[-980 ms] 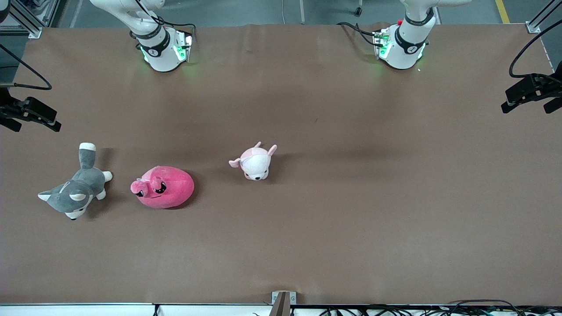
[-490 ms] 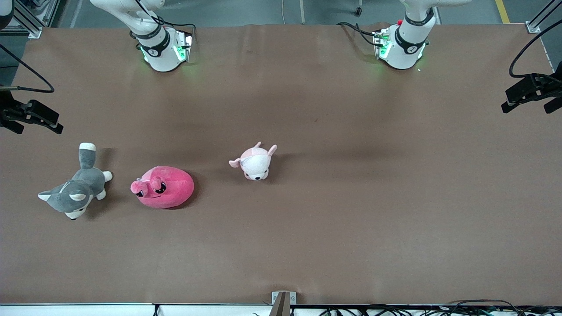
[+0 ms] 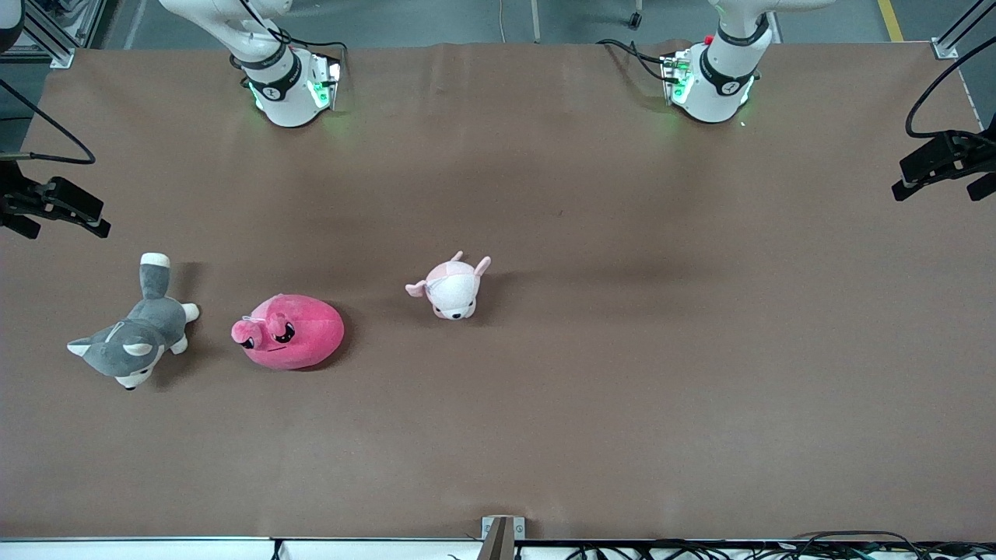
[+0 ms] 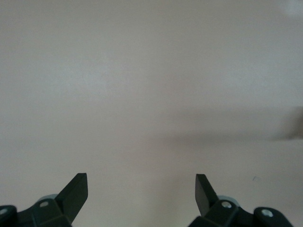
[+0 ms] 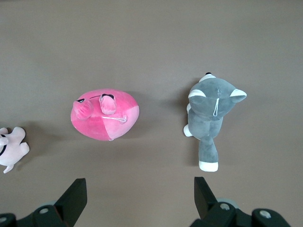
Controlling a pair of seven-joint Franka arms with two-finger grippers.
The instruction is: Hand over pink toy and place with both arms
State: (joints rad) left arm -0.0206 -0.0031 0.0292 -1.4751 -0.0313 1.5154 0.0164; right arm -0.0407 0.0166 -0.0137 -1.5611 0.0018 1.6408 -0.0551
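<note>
The pink toy (image 3: pixel 289 332) is a hot-pink blob plush with black eyes. It lies on the brown table toward the right arm's end, and it also shows in the right wrist view (image 5: pixel 105 115). My right gripper (image 3: pixel 58 216) hangs high over the table at the right arm's end, open and empty (image 5: pixel 139 187), well clear of the toy. My left gripper (image 3: pixel 938 183) hangs high over the left arm's end, open and empty (image 4: pixel 142 182), with only bare table under it.
A grey-and-white plush dog (image 3: pixel 132 334) lies beside the pink toy, closer to the right arm's end; it also shows in the right wrist view (image 5: pixel 210 113). A pale pink-and-white plush (image 3: pixel 451 286) lies near the table's middle. Cables run along the table edge nearest the front camera.
Both grippers have shifted only slightly at the table's ends. The toys have not moved.
</note>
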